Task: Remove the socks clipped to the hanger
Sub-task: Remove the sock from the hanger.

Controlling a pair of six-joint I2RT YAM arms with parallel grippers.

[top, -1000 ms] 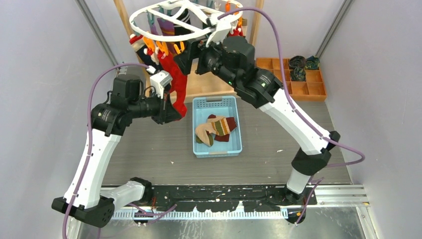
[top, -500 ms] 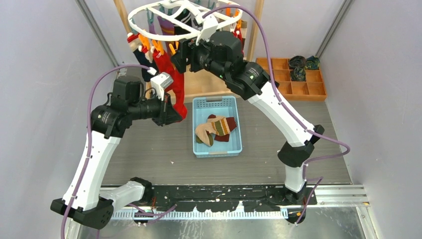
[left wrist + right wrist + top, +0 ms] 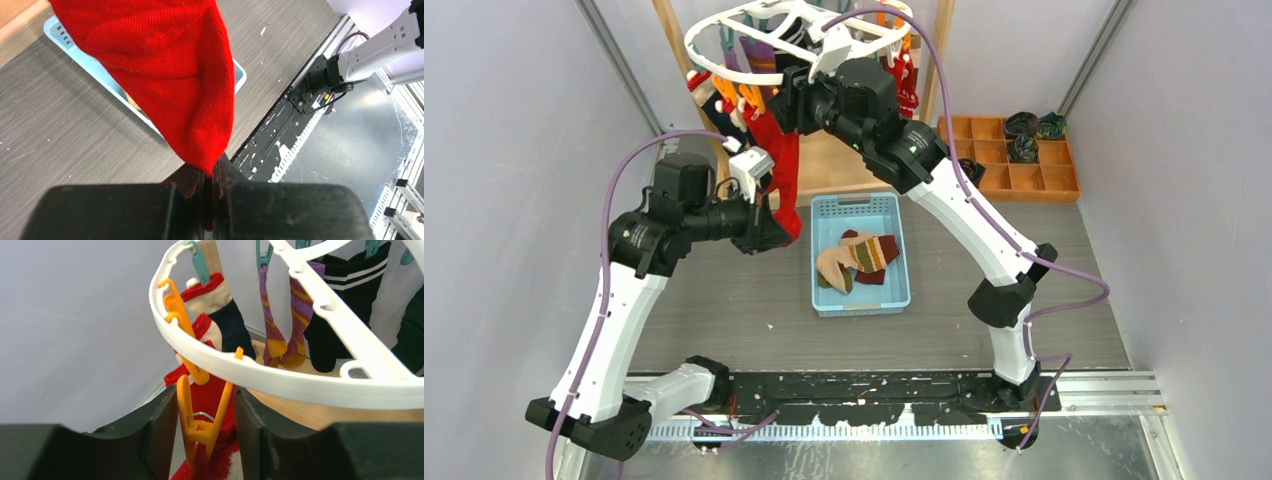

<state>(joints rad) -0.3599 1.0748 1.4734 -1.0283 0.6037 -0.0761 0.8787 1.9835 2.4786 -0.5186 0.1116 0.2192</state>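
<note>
The left gripper (image 3: 210, 200) pinches the red sock's (image 3: 165, 75) toe, seen from its wrist and from above; the right wrist alone shows the right gripper (image 3: 205, 425) spread around an orange clip (image 3: 202, 427) under the hanger (image 3: 280, 375) at the table's far edge.

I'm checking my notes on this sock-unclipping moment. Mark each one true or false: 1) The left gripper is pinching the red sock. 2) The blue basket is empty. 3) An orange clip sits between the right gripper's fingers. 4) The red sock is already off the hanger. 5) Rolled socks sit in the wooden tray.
1) The left gripper is pinching the red sock: true.
2) The blue basket is empty: false, it holds a few socks.
3) An orange clip sits between the right gripper's fingers: true.
4) The red sock is off the hanger: false, the clip grips its top.
5) Rolled socks sit in the wooden tray: true.
</note>
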